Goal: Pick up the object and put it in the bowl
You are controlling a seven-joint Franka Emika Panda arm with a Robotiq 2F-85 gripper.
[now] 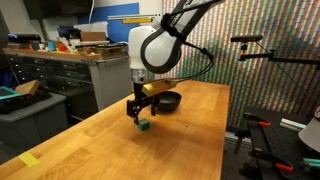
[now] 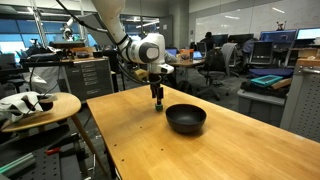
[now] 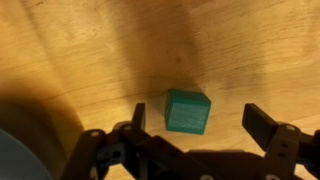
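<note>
Bench (image 1: 190,140): a broad slab of pale, smooth-grained wood with straight edges is carrying everything in both exterior views (image 2: 200,150); in the wrist view its grain is showing as warm streaks (image 3: 80,50).

Arm (image 1: 155,45): white, rounded segments with black cabling are bending down over the bench, also seen at (image 2: 150,48).

Bowl (image 1: 168,101): a shallow, round, glossy black vessel is sitting on the bench near the gripper but apart from it, its rim catching light (image 2: 186,119). The grey curved mass at the lower left of the wrist view is possibly its edge, though it is too blurred to tell.

Gripper (image 3: 197,125): black, angular metal fingers are standing wide apart, holding nothing and pointing down close over the bench (image 1: 143,120) (image 2: 158,102).

Block (image 3: 187,111): a small, matte, dark green cube (image 1: 145,126) with crisp edges is resting on the bench between the fingers, with bare wood showing on both sides and a narrower gap on its left in the wrist view. It is lying outside the bowl.

Tape (image 1: 29,160): a flat yellow piece is lying near a bench corner, well apart.
</note>
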